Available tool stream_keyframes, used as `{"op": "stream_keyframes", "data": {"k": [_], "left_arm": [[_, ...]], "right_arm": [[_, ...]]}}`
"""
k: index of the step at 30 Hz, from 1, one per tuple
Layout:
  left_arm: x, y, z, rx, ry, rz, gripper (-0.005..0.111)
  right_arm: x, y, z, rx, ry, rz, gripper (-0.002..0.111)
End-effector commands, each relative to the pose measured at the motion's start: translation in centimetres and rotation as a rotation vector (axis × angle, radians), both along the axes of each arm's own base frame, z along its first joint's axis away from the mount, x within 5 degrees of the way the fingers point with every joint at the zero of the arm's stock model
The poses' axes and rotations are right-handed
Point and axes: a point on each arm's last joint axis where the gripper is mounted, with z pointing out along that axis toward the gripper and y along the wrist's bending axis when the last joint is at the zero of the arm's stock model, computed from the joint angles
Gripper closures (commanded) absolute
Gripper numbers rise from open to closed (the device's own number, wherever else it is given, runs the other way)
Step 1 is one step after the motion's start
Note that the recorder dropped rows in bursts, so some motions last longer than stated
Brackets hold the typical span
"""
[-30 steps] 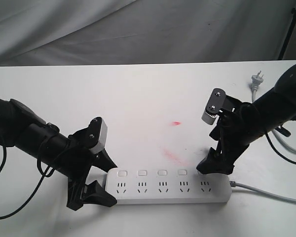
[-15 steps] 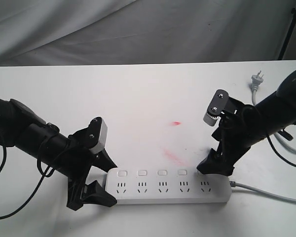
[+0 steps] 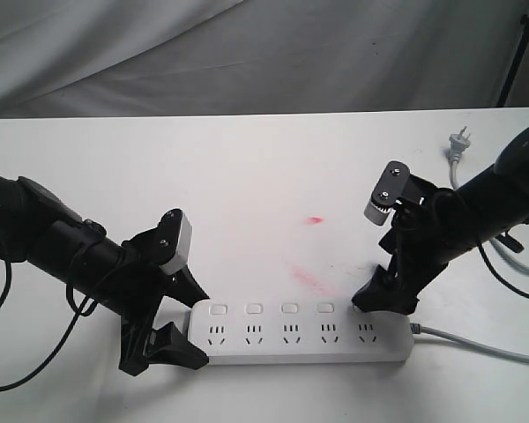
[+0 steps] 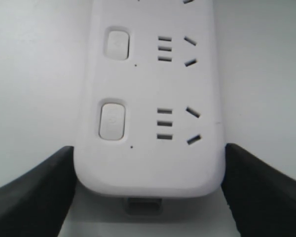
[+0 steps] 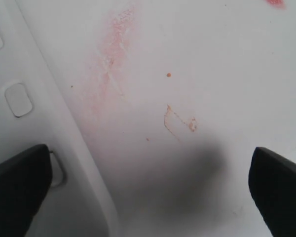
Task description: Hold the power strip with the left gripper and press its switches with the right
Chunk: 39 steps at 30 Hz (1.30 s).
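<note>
The power strip (image 3: 304, 333) was a long bar of smooth white plastic with rounded ends. It lay flat close to the table's (image 3: 247, 167) near edge and parallel to it, about midway along. Its thin grey cord (image 3: 476, 345) trailed toward the right edge. Five sockets showed along it. Four of the switches (image 3: 254, 308), small rounded squares, were in plain sight, and the place of the fifth lay under the right gripper (image 3: 385, 298).

The left gripper (image 3: 192, 326), matte black with one small white block, was closed around the strip's left end. In the left wrist view its two dark fingers (image 4: 34, 197) pressed against both long sides. Thin black cable looped under its arm.

The right gripper, on a thick glossy dark arm with a pale screw-holed block, stood spread wide. In the right wrist view one finger (image 5: 17, 185) rested on the strip over a switch. The other finger hung above bare tabletop.

The matte white table carried two pinkish-red smears (image 3: 315, 219) behind the strip. A single grey plug (image 3: 458, 141) lay near the far right corner.

Compared with half a second before, the strip and the left gripper had not moved. The right gripper sat at the same end of the strip, with almost no visible shift.
</note>
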Motion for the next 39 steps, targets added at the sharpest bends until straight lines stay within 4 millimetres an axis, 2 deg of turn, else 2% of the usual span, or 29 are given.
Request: {"op": "stream_keyframes", "data": {"k": [1, 14, 18, 23, 27, 39], "left_arm": [[0.0, -0.2, 0.1, -0.003, -0.004, -0.002, 0.051], [0.0, -0.2, 0.1, -0.003, -0.004, -0.002, 0.051], [0.0, -0.2, 0.1, -0.003, -0.004, -0.002, 0.051], [0.0, -0.2, 0.1, -0.003, -0.004, -0.002, 0.051], [0.0, -0.2, 0.1, -0.003, -0.004, -0.002, 0.051], [0.0, -0.2, 0.1, -0.003, -0.004, -0.002, 0.051]], "right_arm": [[-0.2, 0.0, -1.8, -0.069, 0.011, 0.055, 0.005], [0.0, 0.0, -0.9, -0.076, -0.021, 0.047, 0.005], [0.0, 0.2, 0.8, -0.051, -0.062, 0.020, 0.005], [-0.2, 0.3, 4.3, -0.027, -0.159, -0.024, 0.005], [-0.5, 0.5, 5.5, -0.004, -0.171, -0.032, 0.005], [-0.5, 0.5, 5.9, 0.008, -0.177, -0.065, 0.005]]}}
